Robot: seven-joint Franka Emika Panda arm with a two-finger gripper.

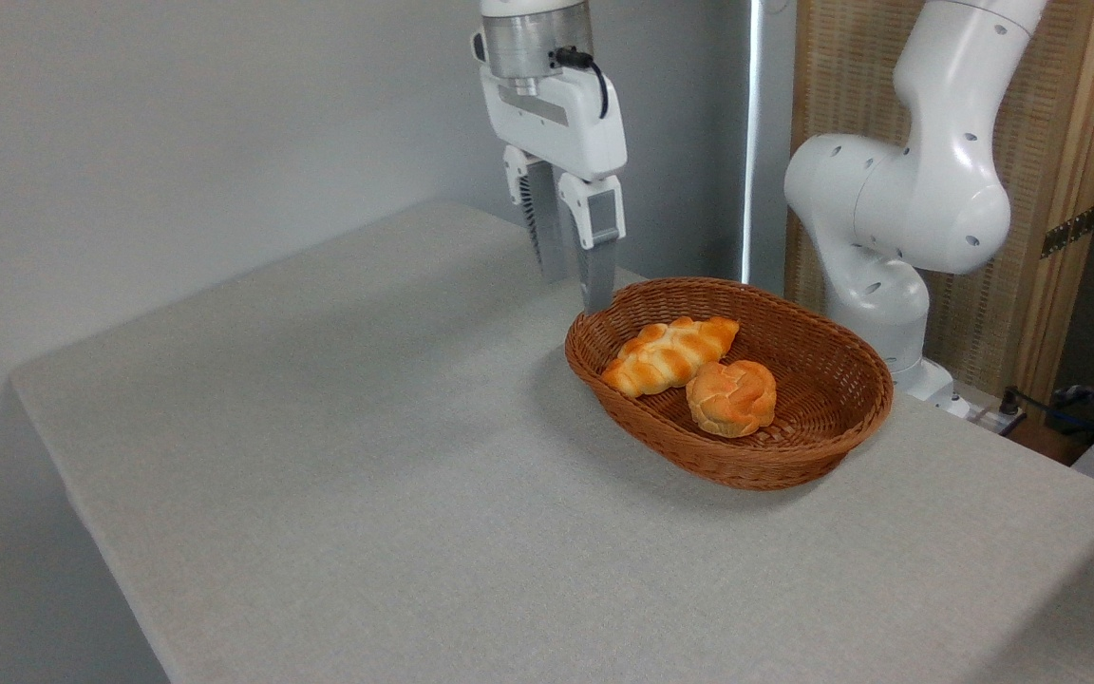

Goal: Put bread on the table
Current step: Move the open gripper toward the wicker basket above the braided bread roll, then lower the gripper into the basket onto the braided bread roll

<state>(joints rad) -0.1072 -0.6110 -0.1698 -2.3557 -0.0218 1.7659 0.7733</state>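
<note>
The braided bread [669,355] lies in the wicker basket [832,446] on the desk [367,475], touching a round bun [732,397]. The claw [571,285] hangs empty, fingers fully parted, beside the rim. The loaf looks light and squashy; I'd pinch it gently across its middle.

A plain pale grey wall [177,123] fills the upper left of the frame, evenly lit and without marks. Right of centre at the top, a narrow bright vertical strip [754,142] runs down, perhaps a gap letting light in. Beside it, in the upper right, stands a woven panel [1031,313] in a light wooden frame [1088,171] with a dark metal hinge [1069,231]. At the far right edge, cables [1050,404] and dark clutter lie low, too blurred to identify.
</note>
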